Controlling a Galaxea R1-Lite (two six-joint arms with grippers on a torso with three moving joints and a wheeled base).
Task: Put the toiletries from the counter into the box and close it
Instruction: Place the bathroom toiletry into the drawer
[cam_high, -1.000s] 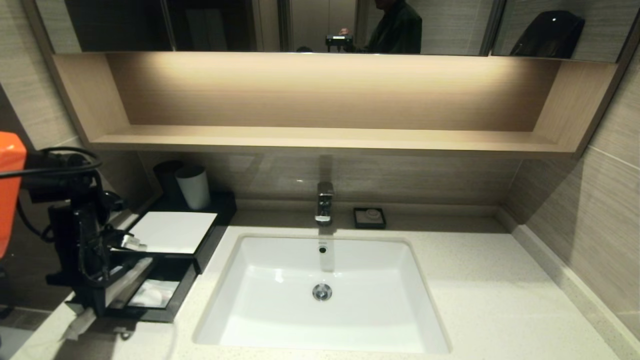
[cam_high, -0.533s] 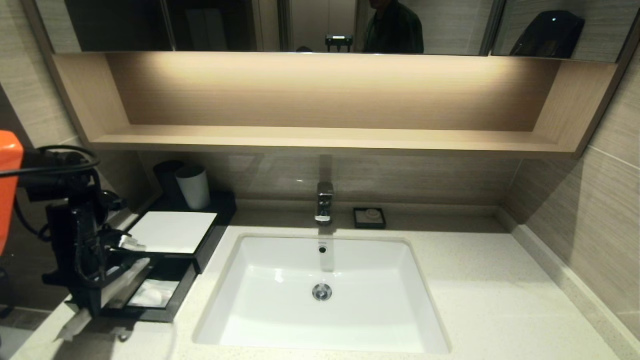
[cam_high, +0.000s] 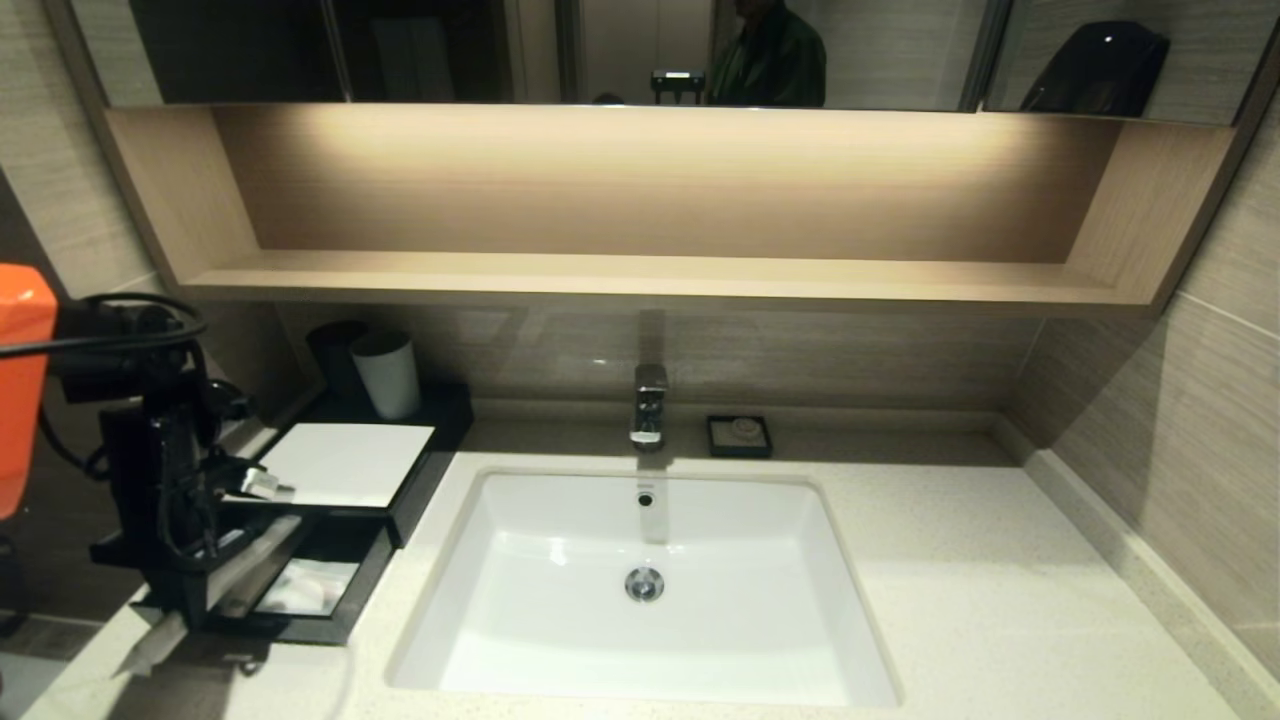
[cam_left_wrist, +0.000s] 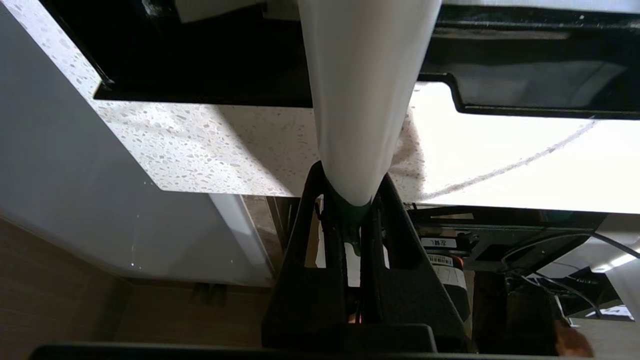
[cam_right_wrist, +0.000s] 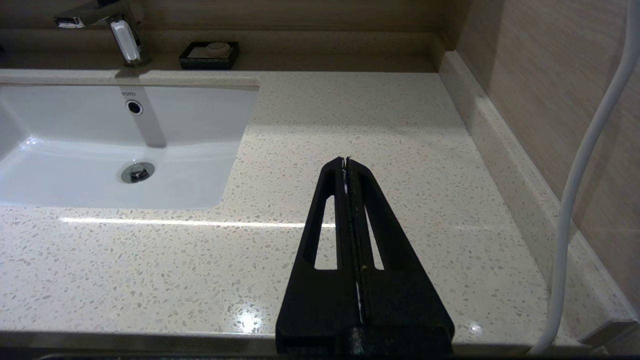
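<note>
My left gripper (cam_high: 195, 600) is at the counter's left end, shut on a long narrow pale packet (cam_high: 255, 562). The packet slants over the open drawer (cam_high: 330, 630) of the black box (cam_high: 420, 490), which has a white top panel. A square clear packet (cam_high: 305, 588) lies in the drawer. In the left wrist view the gripper (cam_left_wrist: 350, 200) pinches the packet (cam_left_wrist: 365, 100) at its green end, and the packet reaches toward the black drawer (cam_left_wrist: 200, 75). My right gripper (cam_right_wrist: 346, 162) is shut and empty above the bare counter (cam_right_wrist: 400, 125), right of the basin (cam_right_wrist: 75, 150). It is out of the head view.
A white cup (cam_high: 386, 372) and a black cup (cam_high: 335, 355) stand behind the box. The tap (cam_high: 648, 405) and a small black dish (cam_high: 739, 436) are behind the basin (cam_high: 560, 640). The wooden shelf (cam_high: 640, 275) hangs above. A wall runs along the counter's right side.
My left gripper, with the packet in it, swayed slightly left and came back. The right arm has not moved.
</note>
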